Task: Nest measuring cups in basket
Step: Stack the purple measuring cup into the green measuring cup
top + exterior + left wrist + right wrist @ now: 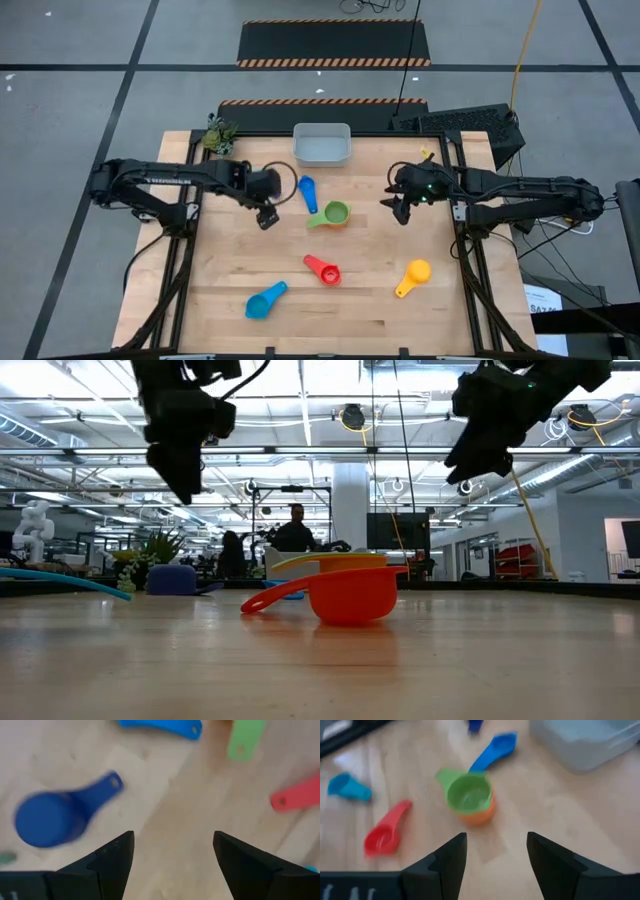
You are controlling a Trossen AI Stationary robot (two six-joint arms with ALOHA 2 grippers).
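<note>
Red cup (352, 592), low view: nearest item, resting on the worktop (320, 660), handle to the left. Orange and green rims show just behind it. Navy cup (172, 579) sits far left beside a plant (150, 555); a light blue handle (60, 582) enters from the left edge. Both arms hang above, touching nothing. A person stands in the room beyond.

High view: basket (321, 145) at the far middle of the worktop (230, 280), no cup visible inside. Blue cup (307, 190) lies just near of it. Green cup (335, 213) sits nested in an orange cup, just right of the blue one. Red cup (323, 269) lies near centre; light blue cup (266, 300) near left; yellow cup (412, 276) near right. Plant (218, 135) at the far left corner. Left gripper (267, 216) hovers left of the blue cup, holding nothing. Right gripper (402, 208) hovers right of the green cup, holding nothing.

Left wrist view: fingers (112, 862) spread apart, nothing between them. Navy cup (45, 820) lies on bare wood beyond them; blue, green (244, 739) and red (295, 795) handles show farther off.

Right wrist view: fingers (447, 860) spread apart, nothing between them. Green cup (469, 794) in the orange cup (480, 815) lies just ahead, blue cup (495, 751) behind it, basket (585, 742) beside that. Red cup (384, 836) and light blue cup (347, 787) lie well apart to one side.
</note>
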